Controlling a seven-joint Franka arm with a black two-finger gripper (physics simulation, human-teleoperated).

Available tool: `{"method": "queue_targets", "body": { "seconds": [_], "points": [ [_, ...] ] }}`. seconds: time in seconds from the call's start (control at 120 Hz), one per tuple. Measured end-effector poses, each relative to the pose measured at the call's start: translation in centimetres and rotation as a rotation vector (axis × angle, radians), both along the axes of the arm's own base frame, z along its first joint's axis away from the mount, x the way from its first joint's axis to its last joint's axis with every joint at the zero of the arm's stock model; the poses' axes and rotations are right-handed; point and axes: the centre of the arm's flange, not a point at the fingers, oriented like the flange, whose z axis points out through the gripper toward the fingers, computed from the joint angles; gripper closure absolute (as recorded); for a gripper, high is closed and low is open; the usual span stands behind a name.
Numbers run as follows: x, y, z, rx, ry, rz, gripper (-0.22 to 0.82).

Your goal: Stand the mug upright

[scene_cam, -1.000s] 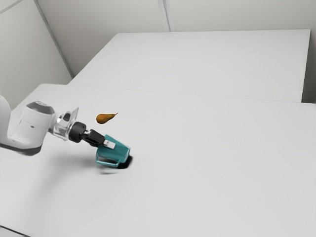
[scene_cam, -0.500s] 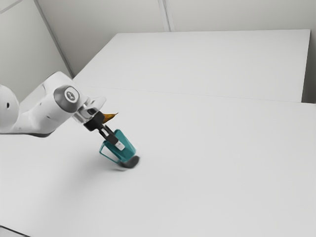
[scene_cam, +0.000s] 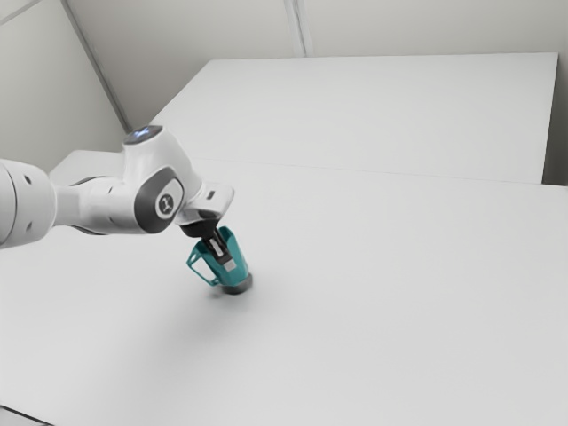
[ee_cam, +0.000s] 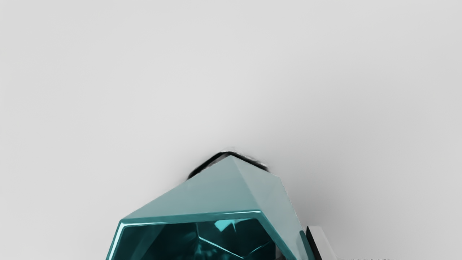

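The pincer (scene_cam: 229,264) is clamped on the wall of the teal mug (scene_cam: 240,265), with one finger (ee_cam: 322,242) along its outer face; the other finger is mostly hidden. The mug is directly at the fingertips, over the near worktop (scene_cam: 382,293), its foot just beyond them and its mouth tipped back toward the pincer's body. Its interior (ee_cam: 169,243) is dark teal, crossed by pale lines and a bright glint; its bottom is partly out of view, so I cannot tell what it may contain. The outside is angular and faceted, greyer on the broad faces than along the shiny rim (ee_cam: 191,215). A thin, open, angular handle (scene_cam: 201,273) juts from the side toward the exterior view's left, beside the pincer. The mug leans, close to upright but tilted. A dark patch (scene_cam: 238,287) sits around its foot, past the fingertips; whether the foot rests fully on the worktop is unclear. Another pale worktop (scene_cam: 382,111) stands well apart from the pincer, behind the near one.
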Motion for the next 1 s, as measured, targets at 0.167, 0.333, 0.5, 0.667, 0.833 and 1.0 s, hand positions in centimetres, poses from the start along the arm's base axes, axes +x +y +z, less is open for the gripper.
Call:
{"method": "queue_targets", "body": {
  "seconds": [0.167,0.333,0.5,0.667,0.833,1.0],
  "points": [
    [-0.3,1.8,-1.1,0.018,-0.002,0.116,0.78],
    [-0.3,2.0,-1.4,0.014,-0.005,0.199,0.78],
    [-0.3,1.0,-1.5,0.009,-0.005,0.242,0.78],
    [-0.7,-0.4,-2.0,0.006,0.0,0.266,0.78],
    [-0.7,-0.9,-2.0,-0.004,0.001,0.291,0.51],
    [-0.7,-0.7,-1.7,-0.005,-0.004,0.316,0.23]
  ]
}}
